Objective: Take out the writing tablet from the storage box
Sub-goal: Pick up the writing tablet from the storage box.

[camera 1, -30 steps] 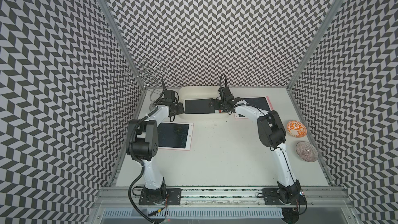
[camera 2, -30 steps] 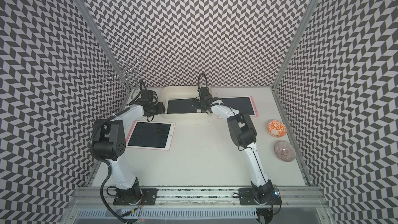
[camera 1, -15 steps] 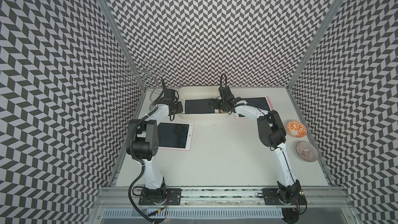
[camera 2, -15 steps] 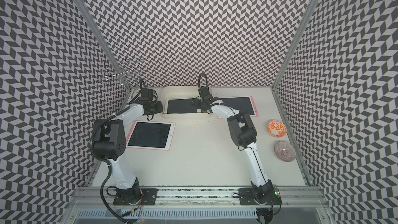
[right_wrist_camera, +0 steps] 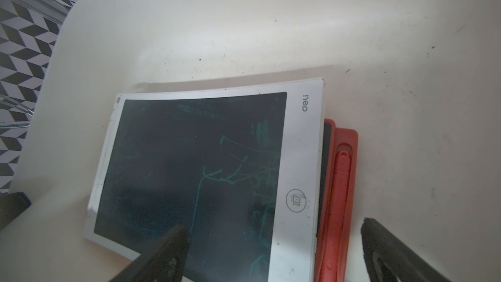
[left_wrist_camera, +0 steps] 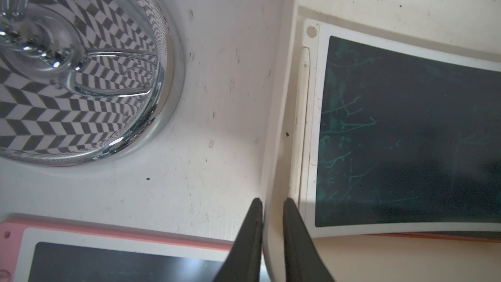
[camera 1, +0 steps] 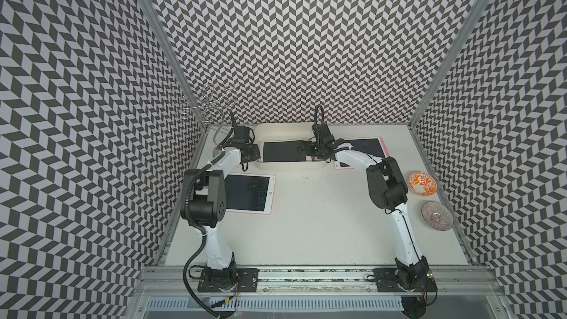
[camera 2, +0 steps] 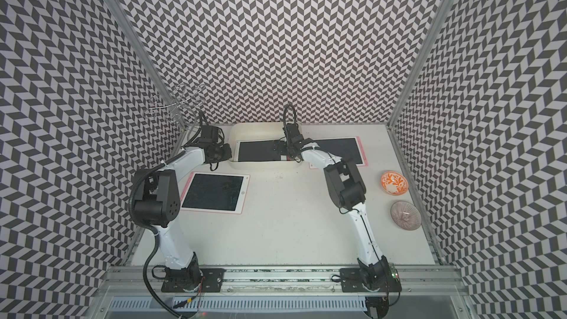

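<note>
Left wrist view: left fingers (left_wrist_camera: 252,240) pinch storage box (left_wrist_camera: 275,158) side wall. White writing tablet (left_wrist_camera: 406,131) lies inside, atop red tablet (right_wrist_camera: 353,185); right fingers (right_wrist_camera: 162,256) spread wide above it, holding nothing. Nearby on worktop (left_wrist_camera: 217,104): chrome stand base (left_wrist_camera: 81,77), pink tablet (left_wrist_camera: 108,240), orange bowl (camera 1: 422,182), ribbed bowl (camera 1: 437,219).

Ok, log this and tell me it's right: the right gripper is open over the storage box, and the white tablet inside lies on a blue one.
One thing is wrong: the white writing tablet lies on a red writing tablet, not a blue one, as the right wrist view shows. The rest holds: the right gripper is open over the storage box.
</note>
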